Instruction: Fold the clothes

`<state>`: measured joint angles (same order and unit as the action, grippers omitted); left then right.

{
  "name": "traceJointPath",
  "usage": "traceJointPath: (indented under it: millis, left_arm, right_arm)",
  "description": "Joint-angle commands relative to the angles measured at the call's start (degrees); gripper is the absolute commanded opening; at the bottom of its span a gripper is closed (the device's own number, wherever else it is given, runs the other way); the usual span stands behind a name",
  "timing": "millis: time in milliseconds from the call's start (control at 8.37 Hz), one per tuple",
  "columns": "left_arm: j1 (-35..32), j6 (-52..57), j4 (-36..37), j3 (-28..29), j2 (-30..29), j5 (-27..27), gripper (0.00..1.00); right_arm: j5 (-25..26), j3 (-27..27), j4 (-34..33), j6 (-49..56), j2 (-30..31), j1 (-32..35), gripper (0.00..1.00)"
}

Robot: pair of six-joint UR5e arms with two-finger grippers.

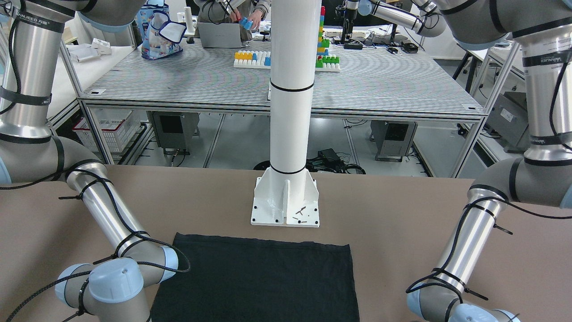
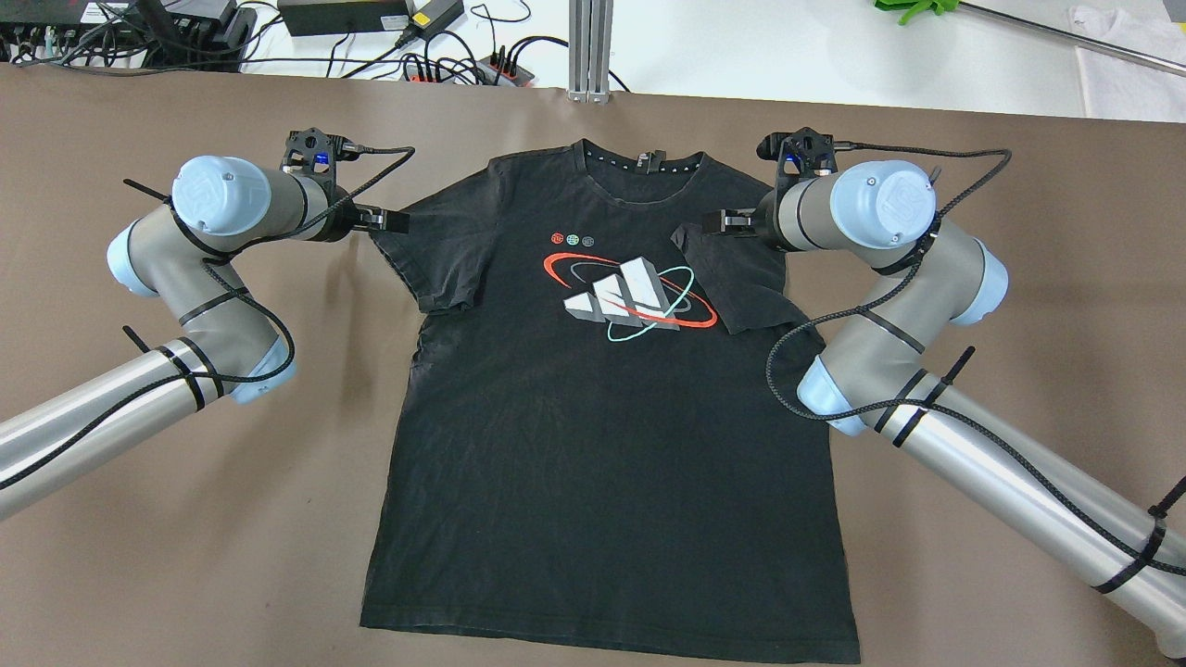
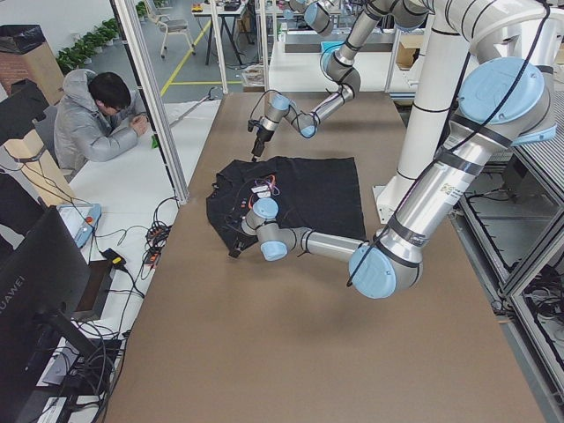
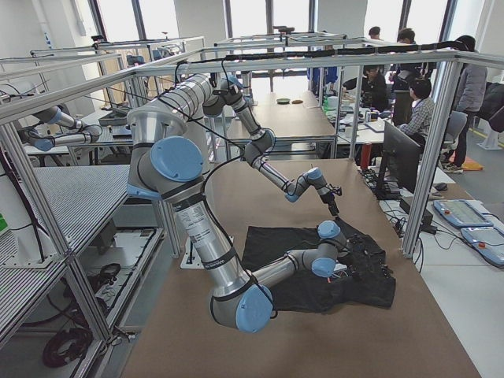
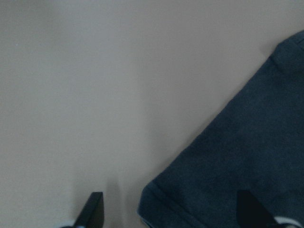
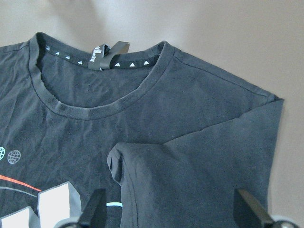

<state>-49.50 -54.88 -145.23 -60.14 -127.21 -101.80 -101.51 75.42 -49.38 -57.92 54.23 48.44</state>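
The clothes are one black T-shirt (image 2: 593,445) with a printed chest logo, lying flat and face up on the brown table, collar at the far side. Its right sleeve (image 2: 732,278) is folded inward onto the chest. The left sleeve (image 2: 435,250) lies spread out. My left gripper (image 2: 382,220) is at that sleeve's outer edge, open (image 5: 171,211), hovering above the sleeve hem (image 5: 161,209). My right gripper (image 2: 725,222) hovers over the folded sleeve (image 6: 190,190), open (image 6: 171,211) and holding nothing.
A white pole on a base plate (image 1: 286,201) stands at the table's robot side, just behind the shirt's bottom hem (image 1: 259,241). Cables and power strips (image 2: 371,18) lie beyond the far edge. A person (image 3: 97,123) sits at a desk beside the table.
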Motion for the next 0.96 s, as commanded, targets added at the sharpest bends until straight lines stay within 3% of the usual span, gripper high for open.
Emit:
traceJointPath:
  millis: [0,478,837]
  left_arm:
    - [0.1,0.0,-0.1,0.6,-0.1,0.0,0.95]
    - [0.2,-0.1,-0.2,0.6,-0.1,0.0,0.57]
    - [0.5,-0.1,-0.2,0.6,-0.1,0.0,0.54]
  right_arm:
    - [0.1,0.0,-0.1,0.0,0.1,0.0,0.94]
    - [0.1,0.4,0.1,-0.1,0.0,0.0,0.94]
    - [0.1,0.4,0.1,-0.1,0.1,0.0,0.94]
